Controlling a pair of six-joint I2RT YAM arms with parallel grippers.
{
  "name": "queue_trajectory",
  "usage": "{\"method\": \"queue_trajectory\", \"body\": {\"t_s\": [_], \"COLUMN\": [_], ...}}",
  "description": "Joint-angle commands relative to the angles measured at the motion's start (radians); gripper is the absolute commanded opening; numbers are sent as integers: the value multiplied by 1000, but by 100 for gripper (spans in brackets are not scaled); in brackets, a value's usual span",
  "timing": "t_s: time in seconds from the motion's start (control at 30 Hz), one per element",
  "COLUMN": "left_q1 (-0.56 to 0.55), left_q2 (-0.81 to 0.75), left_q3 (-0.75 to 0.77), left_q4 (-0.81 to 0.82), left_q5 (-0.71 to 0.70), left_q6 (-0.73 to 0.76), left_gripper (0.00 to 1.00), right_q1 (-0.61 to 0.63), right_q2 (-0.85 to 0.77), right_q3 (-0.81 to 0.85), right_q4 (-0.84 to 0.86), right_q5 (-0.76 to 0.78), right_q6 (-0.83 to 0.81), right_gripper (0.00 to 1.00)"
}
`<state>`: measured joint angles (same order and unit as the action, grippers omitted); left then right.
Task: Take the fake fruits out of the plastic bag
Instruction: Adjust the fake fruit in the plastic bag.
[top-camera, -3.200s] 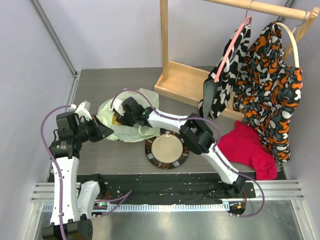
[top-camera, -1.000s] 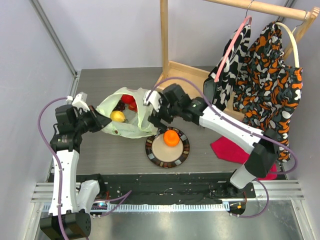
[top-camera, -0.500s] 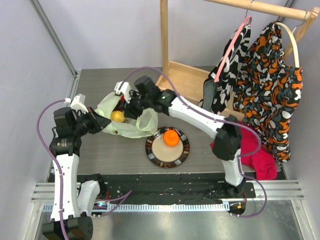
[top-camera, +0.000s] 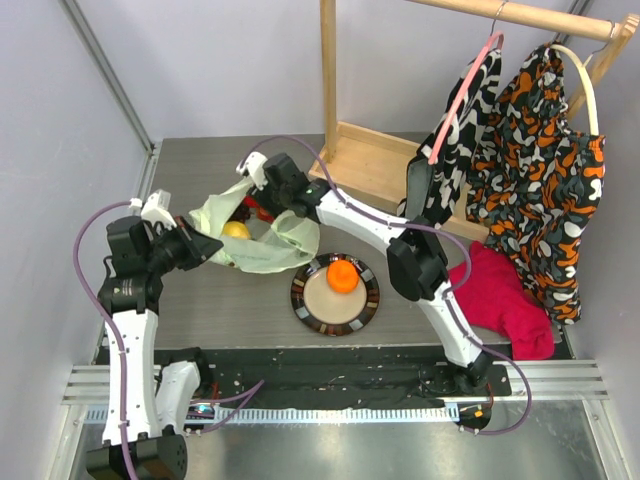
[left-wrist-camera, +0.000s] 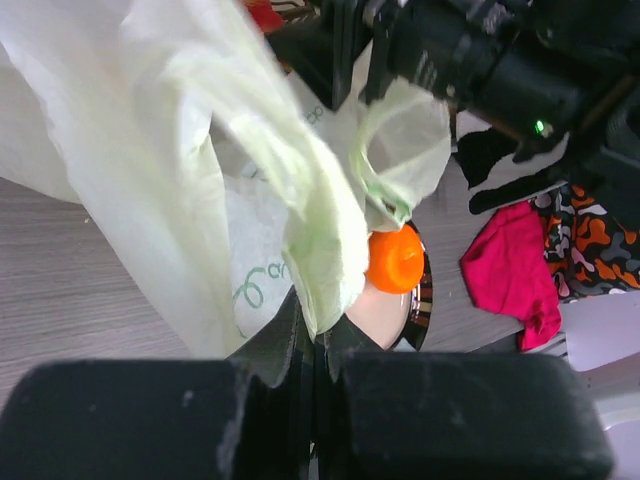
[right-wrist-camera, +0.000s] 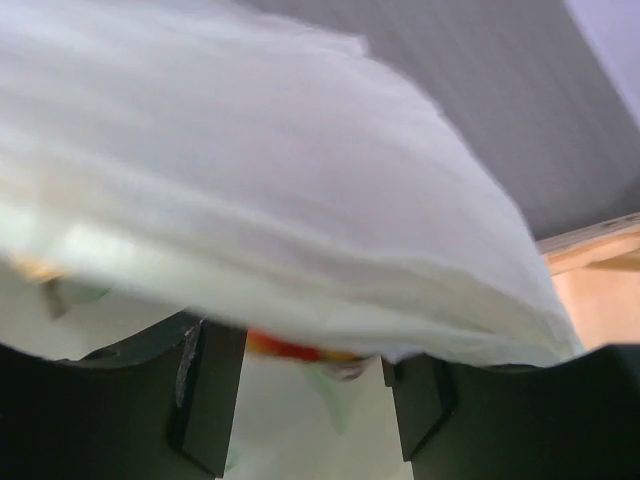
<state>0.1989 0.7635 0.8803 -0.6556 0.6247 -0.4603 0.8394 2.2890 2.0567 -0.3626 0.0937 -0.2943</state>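
The pale green plastic bag (top-camera: 268, 248) lies left of centre on the table, its mouth held up. My left gripper (top-camera: 203, 246) is shut on the bag's near edge; the left wrist view shows the film (left-wrist-camera: 200, 150) pinched between the closed jaws (left-wrist-camera: 320, 335). My right gripper (top-camera: 258, 203) reaches into the bag's far side, jaws open (right-wrist-camera: 312, 400), with bag film (right-wrist-camera: 300, 200) draped over them and a sliver of red fruit (right-wrist-camera: 290, 347) showing between the fingers. A yellow lemon (top-camera: 236, 231) and a red fruit (top-camera: 263, 213) sit inside the bag. An orange (top-camera: 342, 274) lies on the plate (top-camera: 312, 310), also seen in the left wrist view (left-wrist-camera: 393, 258).
A wooden clothes rack base (top-camera: 365, 160) stands right behind the bag, with patterned garments (top-camera: 530, 170) hanging at the right. A red cloth (top-camera: 500, 295) lies right of the plate. The left wall is close to my left arm.
My right gripper left the plate, where the orange now rests, and moved left and back into the bag's mouth. My left gripper keeps its hold on the bag.
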Motion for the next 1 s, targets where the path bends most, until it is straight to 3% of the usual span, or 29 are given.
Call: {"method": "queue_trajectory", "body": {"t_s": [0.0,0.27,0.5,0.63,0.67,0.77,0.9,0.97], "left_q1": [8,8,19,36,37,42,43,43], "left_q2": [8,31,33,30,31,33,34,36], "left_q3": [-6,-9,-15,-29,-30,-32,-32,-35], "left_q4": [11,5,1,11,14,31,60,71], "left_q5": [33,41,29,32,33,32,33,35], "left_q6": [8,20,29,14,9,0,-11,-21], "left_gripper": [2,3,2,3,3,3,3,3], "right_q1": [-33,-56,-54,-34,-31,-29,-29,-25], "right_q2": [70,220,191,198,196,195,138,75], "right_q3": [97,244,221,176,159,138,167,203], "right_q4": [71,37,36,-38,-41,-71,-88,-114], "right_q5": [74,21,-29,12,18,-9,-81,-190], "right_q6": [-55,-78,-14,-11,-25,-35,-20,-3], "right_gripper": [60,59,57,63,59,35,20,17]}}
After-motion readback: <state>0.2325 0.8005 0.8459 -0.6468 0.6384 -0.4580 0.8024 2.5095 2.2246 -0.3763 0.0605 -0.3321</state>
